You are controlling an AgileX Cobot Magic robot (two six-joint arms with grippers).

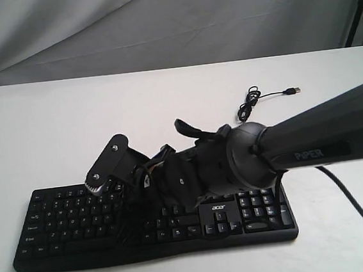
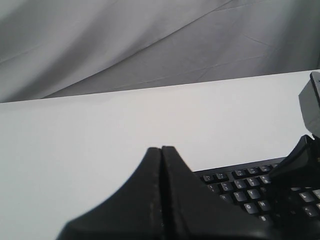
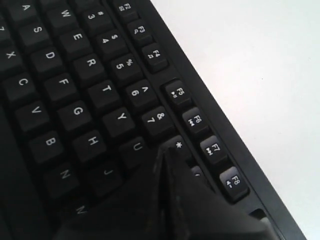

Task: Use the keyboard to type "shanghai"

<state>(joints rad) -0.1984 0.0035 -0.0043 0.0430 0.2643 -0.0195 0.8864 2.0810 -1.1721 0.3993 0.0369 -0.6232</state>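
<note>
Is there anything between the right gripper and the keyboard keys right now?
Nothing visible. The right gripper, fingers shut together, has its tip directly over the keyboard, by the 8 key, with no object between. Contact is unclear.

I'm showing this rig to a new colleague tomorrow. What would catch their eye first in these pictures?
The big black arm marked PIPER dominates, reaching in from the right across the black acer keyboard at the front of the white table. In the right wrist view, the right gripper is shut to a point, its tip right by the key marked *. Behind the keyboard, a thin black USB cable lies coiled on the table.
</note>
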